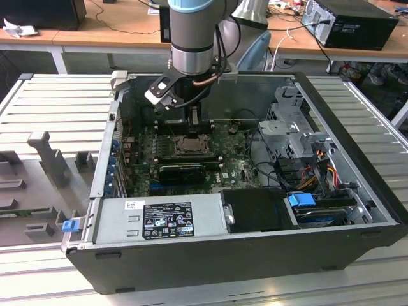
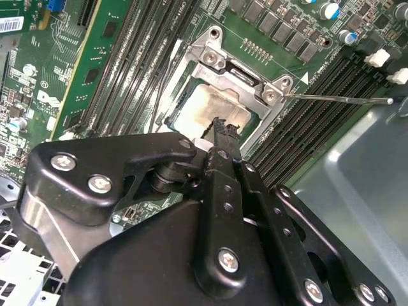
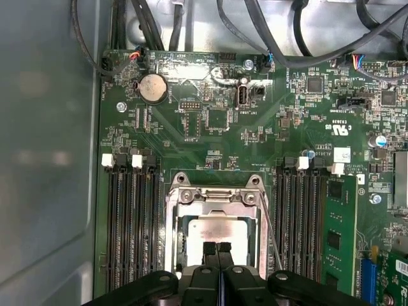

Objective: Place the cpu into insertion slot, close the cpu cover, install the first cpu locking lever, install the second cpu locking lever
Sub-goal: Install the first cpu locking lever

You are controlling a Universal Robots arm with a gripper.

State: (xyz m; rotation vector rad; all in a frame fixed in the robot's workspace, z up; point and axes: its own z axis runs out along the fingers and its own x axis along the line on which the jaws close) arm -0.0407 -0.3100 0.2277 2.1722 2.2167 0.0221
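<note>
The cpu (image 3: 217, 228) lies in the insertion slot (image 3: 171, 237), its pale face showing through the window of the silvery cpu cover (image 3: 217, 197), which lies flat over it. In the second wrist view the cpu (image 2: 213, 105) sits under the cover (image 2: 237, 75) too. My gripper (image 3: 217, 247) is shut, its black fingertips pressed together just above the cpu's edge with nothing seen between them. A thin metal locking lever (image 2: 338, 99) sticks out along one side of the socket. In the exterior view the gripper (image 1: 193, 122) hangs over the socket (image 1: 191, 144).
The green motherboard (image 3: 210, 121) sits in an open computer case (image 1: 357, 191). Black memory slots (image 3: 131, 223) flank the socket on both sides. Cables (image 3: 268, 32) run along the case wall. A power supply (image 1: 159, 220) and drive bays (image 1: 306, 137) stand nearby.
</note>
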